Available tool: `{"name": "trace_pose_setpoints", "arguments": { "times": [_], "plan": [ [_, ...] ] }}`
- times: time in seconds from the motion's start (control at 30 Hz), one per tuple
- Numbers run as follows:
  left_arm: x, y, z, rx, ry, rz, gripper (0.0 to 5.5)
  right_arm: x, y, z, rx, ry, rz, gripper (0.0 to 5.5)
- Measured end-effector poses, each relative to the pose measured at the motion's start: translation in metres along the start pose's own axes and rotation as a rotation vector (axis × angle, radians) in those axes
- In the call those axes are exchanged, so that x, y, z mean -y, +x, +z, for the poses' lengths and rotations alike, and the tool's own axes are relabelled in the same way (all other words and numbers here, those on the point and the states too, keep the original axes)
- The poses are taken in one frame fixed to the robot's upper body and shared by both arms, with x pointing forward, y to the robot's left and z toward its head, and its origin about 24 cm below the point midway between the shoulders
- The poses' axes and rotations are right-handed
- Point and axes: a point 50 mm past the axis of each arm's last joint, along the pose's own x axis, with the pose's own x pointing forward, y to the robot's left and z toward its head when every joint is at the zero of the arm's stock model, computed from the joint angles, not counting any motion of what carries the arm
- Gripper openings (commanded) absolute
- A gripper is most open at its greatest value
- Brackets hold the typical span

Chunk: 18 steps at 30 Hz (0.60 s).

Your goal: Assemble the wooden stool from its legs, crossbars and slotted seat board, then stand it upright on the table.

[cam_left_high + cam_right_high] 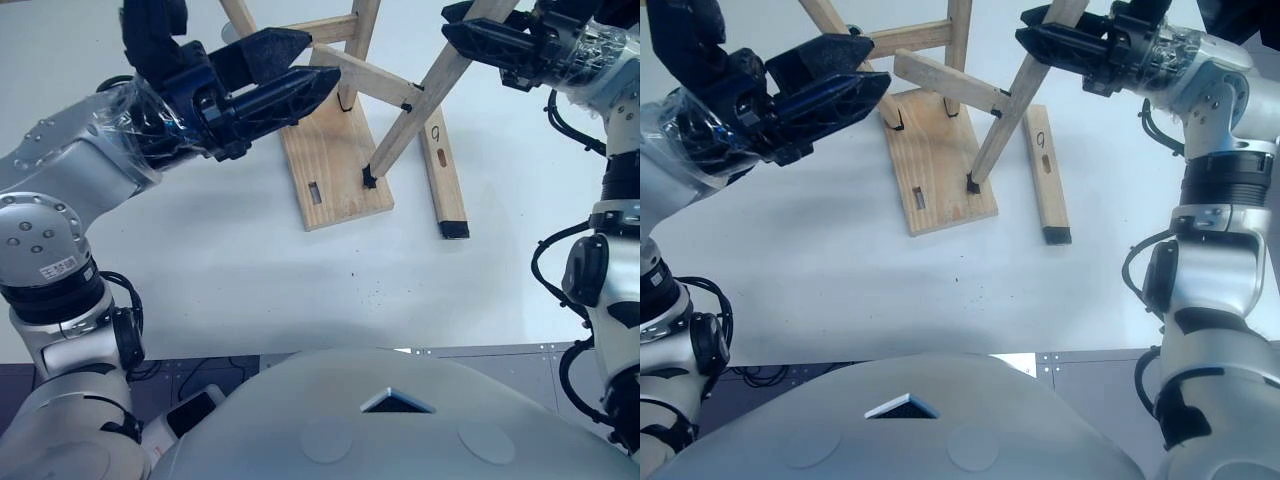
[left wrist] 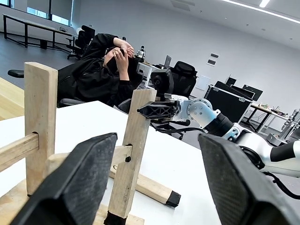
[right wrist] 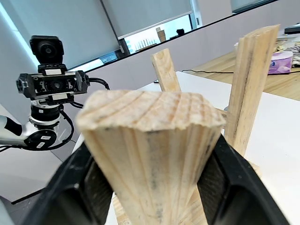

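The slotted seat board (image 1: 335,170) lies flat on the white table with several legs standing in it, joined by crossbars (image 1: 372,80). My right gripper (image 1: 478,32) is shut on the top of a slanted leg (image 1: 410,115) whose foot rests at the board's edge; in the right wrist view the leg end (image 3: 150,140) sits between the fingers (image 3: 84,187). My left gripper (image 1: 322,58) hovers open just left of the crossbars, its fingertips close to them. Its pads (image 2: 79,187) are wide apart with nothing between them. A loose leg (image 1: 445,180) lies flat to the right of the board.
The white table (image 1: 230,260) has bare room in front of and to the left of the board. The table's front edge (image 1: 480,348) runs close to my body. A seated person and office chairs are in the room behind, away from the table.
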Motion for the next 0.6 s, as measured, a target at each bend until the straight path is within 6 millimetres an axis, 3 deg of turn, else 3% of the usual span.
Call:
{"name": "trace_pose_setpoints", "arguments": {
  "times": [0.2, 0.4, 0.6],
  "plan": [
    [0.001, 0.001, -0.006, -0.018, -0.006, -0.008, 3.15, -0.006, 0.016, 0.007, -0.099, -0.152, 0.121, 2.13],
    [0.014, -0.001, -0.024, -0.088, 0.008, -0.072, 3.15, -0.005, 0.03, 0.019, -0.243, -0.256, 0.248, 2.13],
    [0.016, -0.026, 0.023, 0.223, 0.051, -0.078, 3.15, -0.001, 0.022, 0.019, -0.407, -0.373, 0.207, 2.13]
  ]
}}
